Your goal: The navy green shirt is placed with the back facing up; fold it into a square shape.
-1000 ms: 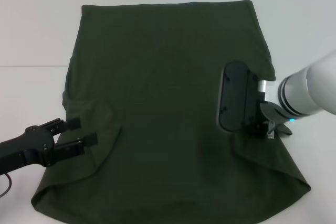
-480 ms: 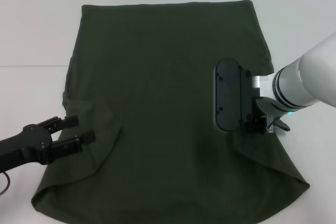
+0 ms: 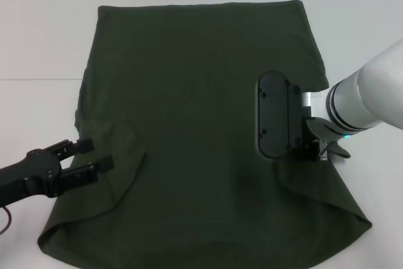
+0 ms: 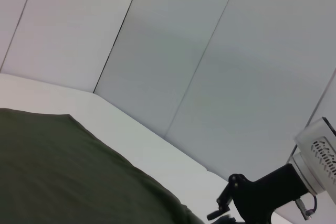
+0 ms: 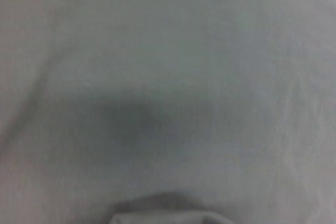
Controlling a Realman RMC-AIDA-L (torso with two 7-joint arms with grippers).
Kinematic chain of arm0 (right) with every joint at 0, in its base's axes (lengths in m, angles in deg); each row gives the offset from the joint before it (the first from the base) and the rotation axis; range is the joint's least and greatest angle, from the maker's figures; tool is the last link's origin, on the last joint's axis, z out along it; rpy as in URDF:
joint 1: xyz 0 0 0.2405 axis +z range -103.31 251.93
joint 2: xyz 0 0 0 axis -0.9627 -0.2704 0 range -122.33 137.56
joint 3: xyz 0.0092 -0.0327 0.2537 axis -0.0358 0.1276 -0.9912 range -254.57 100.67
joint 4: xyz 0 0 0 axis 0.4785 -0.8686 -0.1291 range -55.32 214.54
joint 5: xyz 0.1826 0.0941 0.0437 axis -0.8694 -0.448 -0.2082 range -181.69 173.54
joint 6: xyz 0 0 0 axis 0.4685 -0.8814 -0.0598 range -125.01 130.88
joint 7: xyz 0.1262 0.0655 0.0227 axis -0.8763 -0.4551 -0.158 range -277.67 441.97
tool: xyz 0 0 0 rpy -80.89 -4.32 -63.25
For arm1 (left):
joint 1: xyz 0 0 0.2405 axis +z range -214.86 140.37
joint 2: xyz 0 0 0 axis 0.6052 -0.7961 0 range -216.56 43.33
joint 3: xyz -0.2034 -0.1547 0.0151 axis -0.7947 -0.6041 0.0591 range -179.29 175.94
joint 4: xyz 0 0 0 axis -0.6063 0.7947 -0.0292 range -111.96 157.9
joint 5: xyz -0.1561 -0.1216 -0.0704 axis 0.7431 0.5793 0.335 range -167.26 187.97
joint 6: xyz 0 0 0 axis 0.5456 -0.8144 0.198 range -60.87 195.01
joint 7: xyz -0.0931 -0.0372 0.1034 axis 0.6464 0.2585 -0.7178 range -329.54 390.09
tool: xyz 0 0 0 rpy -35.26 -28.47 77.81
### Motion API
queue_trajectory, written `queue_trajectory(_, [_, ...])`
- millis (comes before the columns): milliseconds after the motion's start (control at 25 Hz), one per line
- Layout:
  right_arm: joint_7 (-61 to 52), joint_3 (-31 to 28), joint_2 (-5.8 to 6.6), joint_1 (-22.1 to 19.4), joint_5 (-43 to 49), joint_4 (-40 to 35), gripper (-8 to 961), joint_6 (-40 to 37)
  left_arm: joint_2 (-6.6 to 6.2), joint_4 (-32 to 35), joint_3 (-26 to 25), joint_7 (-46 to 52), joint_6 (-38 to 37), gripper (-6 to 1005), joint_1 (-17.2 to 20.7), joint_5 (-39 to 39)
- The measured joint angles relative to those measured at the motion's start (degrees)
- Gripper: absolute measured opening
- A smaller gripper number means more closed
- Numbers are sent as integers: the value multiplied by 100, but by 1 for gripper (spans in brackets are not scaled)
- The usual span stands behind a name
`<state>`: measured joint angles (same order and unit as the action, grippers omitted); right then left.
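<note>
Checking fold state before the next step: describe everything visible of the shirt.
The plain dark olive-green soft fabric shirt lies spread flat on the white table, no print showing. Both sleeves look folded inward, leaving diagonal creases near its lower corners. The left tool, fingers apart, sits at its left edge; the right tool is over its right edge.

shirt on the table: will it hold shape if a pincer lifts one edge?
Probably not. The olive green shirt lies flat with soft creases near the left pincer, so it looks floppy and would likely drape. Pushed, it may bunch rather than slide.

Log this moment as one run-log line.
shirt: flat on table | left gripper: open over its left edge | right gripper: over its right edge
</note>
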<state>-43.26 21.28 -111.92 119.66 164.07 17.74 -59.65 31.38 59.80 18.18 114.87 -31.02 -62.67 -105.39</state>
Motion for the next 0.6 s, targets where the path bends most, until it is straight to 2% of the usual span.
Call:
queue_trajectory(120, [-70, 0, 1, 5, -1, -4, 167, -3, -4, 0, 5, 59, -30, 875, 17, 0])
queue_trajectory(600, [-280, 2, 1, 137, 3, 28, 426, -450, -24, -5, 12, 123, -139, 876, 55, -9])
